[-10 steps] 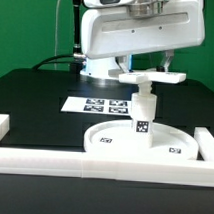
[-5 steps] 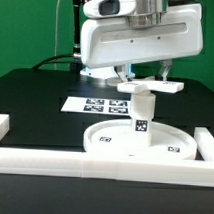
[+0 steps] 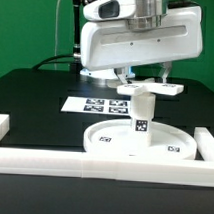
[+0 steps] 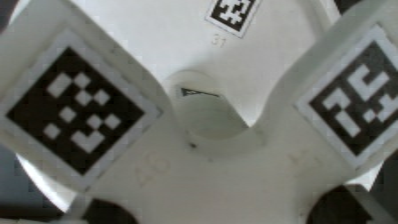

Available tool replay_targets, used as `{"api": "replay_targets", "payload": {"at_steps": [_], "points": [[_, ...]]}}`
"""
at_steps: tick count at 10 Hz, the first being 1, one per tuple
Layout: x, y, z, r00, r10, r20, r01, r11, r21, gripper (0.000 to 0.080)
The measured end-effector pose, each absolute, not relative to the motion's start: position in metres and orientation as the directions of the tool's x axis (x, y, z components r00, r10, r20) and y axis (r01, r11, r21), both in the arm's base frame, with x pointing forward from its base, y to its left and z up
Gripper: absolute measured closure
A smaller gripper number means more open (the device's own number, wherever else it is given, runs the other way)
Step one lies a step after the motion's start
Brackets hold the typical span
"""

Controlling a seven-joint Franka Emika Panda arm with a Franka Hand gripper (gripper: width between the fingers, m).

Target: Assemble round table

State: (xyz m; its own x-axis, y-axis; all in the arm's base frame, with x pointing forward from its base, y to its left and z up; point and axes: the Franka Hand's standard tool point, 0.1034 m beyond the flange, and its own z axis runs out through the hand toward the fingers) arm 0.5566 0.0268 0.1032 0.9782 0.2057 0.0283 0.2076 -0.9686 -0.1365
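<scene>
The large round disc (image 3: 112, 141) lies flat on the black table. The short cylinder leg (image 3: 143, 116) stands upright at its centre. The cross-shaped foot piece (image 3: 152, 89) sits level on top of the leg. My gripper (image 3: 148, 80) hangs straight above and is shut on the foot piece, a finger on each side of it. In the wrist view the foot piece (image 4: 196, 165) fills the frame with two tagged arms. One arm runs between my dark fingertips (image 4: 103, 212), where my gripper (image 4: 231, 212) holds it. The round leg (image 4: 217, 120) shows below, between the tagged arms.
The marker board (image 3: 95, 104) lies on the table behind the disc. White border rails run along the front (image 3: 53, 159), at the exterior view's left (image 3: 2, 123) and at its right (image 3: 208, 145). The arm's white body (image 3: 137, 36) hangs over the disc.
The foot piece has come down from a little above the leg onto its top and sits more level. The gripper has lowered with it. Nothing has moved in the last half second.
</scene>
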Motion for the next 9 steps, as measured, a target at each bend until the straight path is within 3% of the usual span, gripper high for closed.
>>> {"api": "replay_targets", "payload": {"at_steps": [7,9], "points": [[0.5566,0.0269,0.1032,0.981,0.194,0.027,0.196,-0.971,-0.137,0.0347],[0.5584,0.0313,0.1030,1.000,0.026,0.017,0.029,-0.990,-0.135,0.0347]]}}
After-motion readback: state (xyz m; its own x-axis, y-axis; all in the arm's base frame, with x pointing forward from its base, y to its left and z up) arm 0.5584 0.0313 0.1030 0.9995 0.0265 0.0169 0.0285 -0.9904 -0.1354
